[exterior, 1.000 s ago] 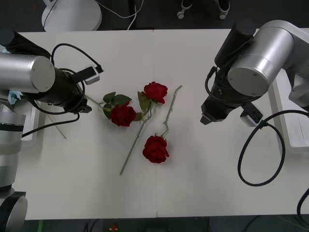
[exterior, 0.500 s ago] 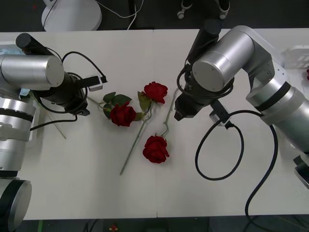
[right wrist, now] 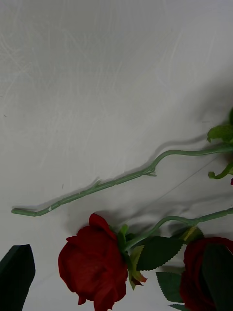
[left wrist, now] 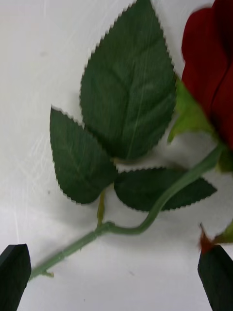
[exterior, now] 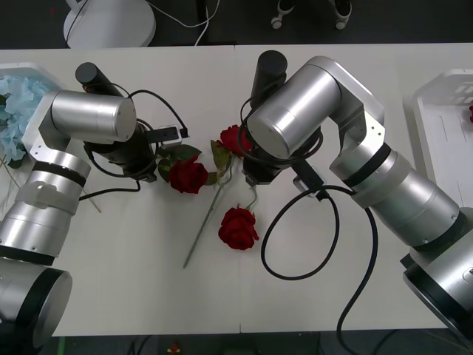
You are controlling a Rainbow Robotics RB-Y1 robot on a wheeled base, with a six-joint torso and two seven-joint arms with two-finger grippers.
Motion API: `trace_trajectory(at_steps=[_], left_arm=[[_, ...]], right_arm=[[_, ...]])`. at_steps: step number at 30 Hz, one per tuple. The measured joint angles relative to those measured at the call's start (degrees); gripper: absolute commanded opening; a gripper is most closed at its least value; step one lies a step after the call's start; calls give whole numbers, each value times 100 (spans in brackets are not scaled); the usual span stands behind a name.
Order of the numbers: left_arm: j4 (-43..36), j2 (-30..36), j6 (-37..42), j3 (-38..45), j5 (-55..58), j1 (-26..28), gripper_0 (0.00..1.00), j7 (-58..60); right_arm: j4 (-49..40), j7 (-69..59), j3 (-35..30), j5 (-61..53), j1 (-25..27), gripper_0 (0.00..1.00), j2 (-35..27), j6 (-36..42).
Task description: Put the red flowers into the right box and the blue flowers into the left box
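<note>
Left box (exterior: 33, 74) at 9 o'clock holds the blue flowers (exterior: 16, 100). Left gripper (left wrist: 116, 279), fingers wide, straddles a rose stem (left wrist: 145, 221). Three red flowers (exterior: 188, 176) lie close together at desk (exterior: 148, 281) centre. Right gripper (right wrist: 116, 286) hovers above them; its fingers are wide open. Risk: a gripper may bump neighbours. Right box (exterior: 436, 111) sits at 3 o'clock.

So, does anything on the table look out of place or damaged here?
Nothing looks damaged. Three red flowers lie loose mid-table with stems apart, still unsorted. The left claw is open over one stem; blue flowers sit in the left box.
</note>
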Motion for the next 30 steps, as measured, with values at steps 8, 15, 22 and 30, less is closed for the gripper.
trace_trajectory(at_steps=[8, 15, 22, 30], left_arm=[[166, -223, -355, -324, -238, -34, 96, 0], [484, -227, -694, -391, -251, -76, 0, 0], [531, -226, -740, -391, -253, -87, 0, 0], [558, -225, -650, -48, 153, -87, 0, 0]], right_arm=[[2, 0, -10, 477, 355, 100, 350, -82], [4, 0, -72, 862, 715, 100, 559, -313], [5, 0, -206, 1117, 919, 100, 654, -465], [72, 0, -447, 1289, 1036, 100, 750, -732]])
